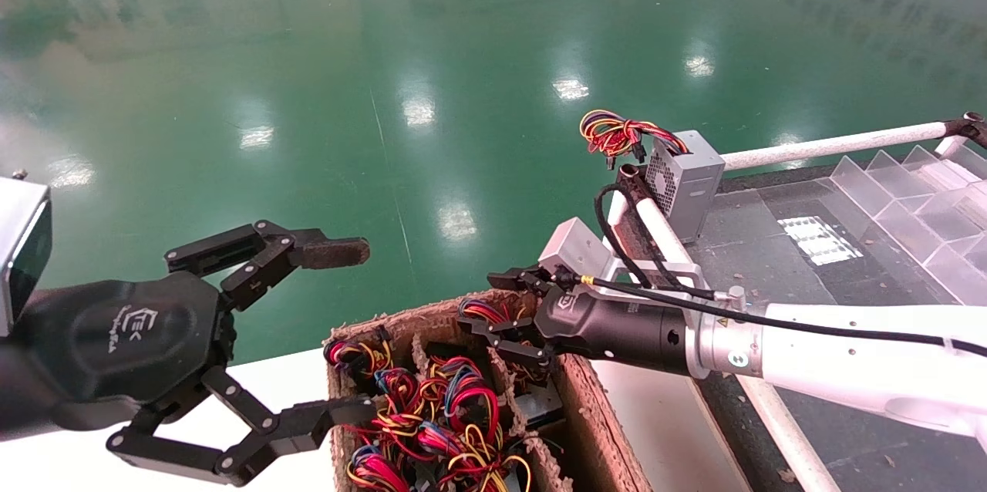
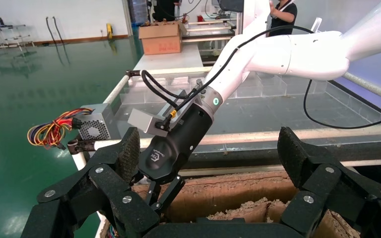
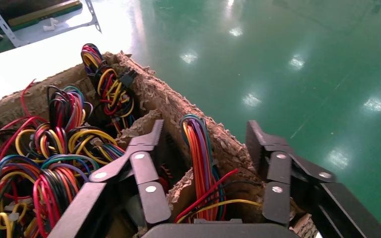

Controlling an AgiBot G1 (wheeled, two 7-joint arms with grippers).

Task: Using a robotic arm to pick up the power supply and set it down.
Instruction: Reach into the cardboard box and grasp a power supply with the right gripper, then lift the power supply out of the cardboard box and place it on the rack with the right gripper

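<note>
Reaching with the right gripper (image 1: 500, 307) into the far right compartment of the cardboard carton (image 1: 594, 415), at the corner nearest the green floor (image 1: 463, 52). Closing there, one finger on either side of an upright tuft of red, orange and yellow wires belonging to the power supply (image 3: 202, 163), and not clamped on anything. Probably sunk deep in that compartment, judging by the wires, and some grey casing can be made out past the torn cardboard dividers. Crammed elsewhere with more coloured wire bundles (image 1: 432, 415), compartment after compartment. Hanging with the left gripper (image 1: 343, 330) just beside the carton's left wall, above the white tabletop (image 1: 154, 407), spread wide and holding nothing, upper pad (image 1: 331, 251) brownish and worn. Standing well apart on the dark conveyor bed (image 1: 740, 245) to the right, beside a white rail (image 1: 833, 145): a second grey box (image 1: 690, 183) with a perforated face and a tied wire loop (image 1: 617, 133) sticking out sideways over the floor.
</note>
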